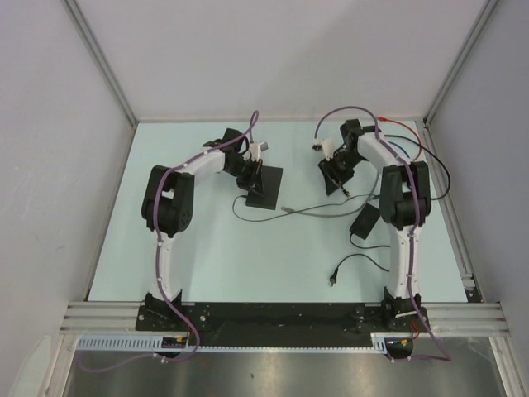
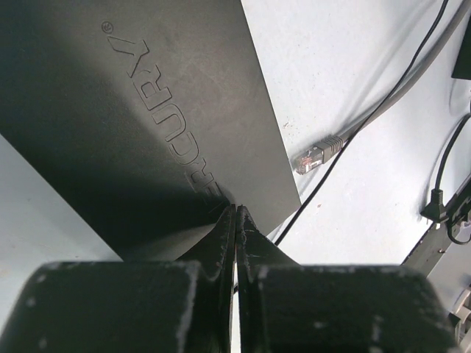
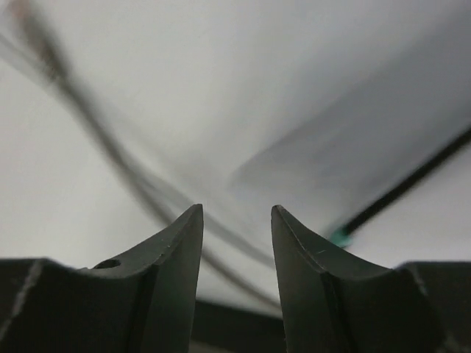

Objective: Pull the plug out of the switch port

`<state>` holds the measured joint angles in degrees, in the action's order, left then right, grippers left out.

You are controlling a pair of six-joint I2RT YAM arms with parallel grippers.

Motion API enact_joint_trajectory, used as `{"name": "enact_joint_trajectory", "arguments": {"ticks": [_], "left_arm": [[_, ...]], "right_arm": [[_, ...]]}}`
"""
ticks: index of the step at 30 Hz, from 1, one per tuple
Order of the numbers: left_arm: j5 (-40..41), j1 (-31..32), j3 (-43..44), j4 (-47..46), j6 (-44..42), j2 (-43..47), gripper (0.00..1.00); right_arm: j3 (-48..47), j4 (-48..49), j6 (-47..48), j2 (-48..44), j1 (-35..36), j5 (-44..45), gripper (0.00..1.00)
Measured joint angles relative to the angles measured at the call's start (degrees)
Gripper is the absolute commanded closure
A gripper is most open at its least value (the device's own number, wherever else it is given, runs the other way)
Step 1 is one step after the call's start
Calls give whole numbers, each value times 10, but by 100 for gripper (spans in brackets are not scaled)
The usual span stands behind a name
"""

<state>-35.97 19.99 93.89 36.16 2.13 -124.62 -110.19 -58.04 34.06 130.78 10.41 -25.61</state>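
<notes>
The switch (image 1: 266, 188) is a flat matte-black box lying left of centre; it fills the left wrist view (image 2: 132, 110) with raised lettering on top. The grey cable's clear plug (image 2: 315, 155) lies on the table just off the switch's edge, out of any socket; it also shows in the top view (image 1: 287, 208). My left gripper (image 1: 247, 177) is shut and empty, its tips (image 2: 237, 210) down at the switch's near edge. My right gripper (image 1: 338, 184) is open and empty, low over the table, with a blurred grey cable (image 3: 110, 147) passing under the jaws (image 3: 235, 217).
A black adapter brick (image 1: 364, 221) lies beside the right arm, its thin black lead ending in a small plug (image 1: 333, 279) near the front. A thin black lead (image 2: 353, 136) runs past the switch. White walls enclose the table on three sides.
</notes>
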Motion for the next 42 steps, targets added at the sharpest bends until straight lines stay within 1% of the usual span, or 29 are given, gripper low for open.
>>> {"name": "enact_joint_trajectory", "arguments": {"ticks": [3,5,7,10,14,19,25,27,28,29,31,34,37,39,42], "left_arm": [[1,0,1,1,0,0,98],[2,1,1,2,0,0,98],[3,1,2,3,0,0,98],[3,1,2,3,0,0,98],[3,1,2,3,0,0,98],[4,1,2,3,0,0,98],[4,1,2,3,0,0,98],[4,1,2,2,0,0,98],[5,1,2,2,0,0,99],[5,2,2,2,0,0,98],[5,2,2,1,0,0,98],[5,2,2,1,0,0,98],[5,2,2,1,0,0,98],[5,2,2,1,0,0,98],[4,2,2,1,0,0,98]], "right_arm": [[152,5,65,-110,19,-23,57],[199,5,100,-159,33,-28,57],[224,10,126,-189,45,-32,57],[245,25,149,-196,50,-34,56],[265,33,162,-190,50,-29,51],[275,50,183,-187,58,-16,50],[303,88,194,-180,86,16,55],[308,99,194,-177,95,29,61],[309,103,194,-177,98,34,65],[309,108,194,-177,101,40,73],[311,115,196,-177,106,48,76],[312,119,196,-177,108,57,77],[312,121,194,-177,108,63,71],[313,124,185,-177,109,74,71],[313,155,160,-177,108,121,70]]}}
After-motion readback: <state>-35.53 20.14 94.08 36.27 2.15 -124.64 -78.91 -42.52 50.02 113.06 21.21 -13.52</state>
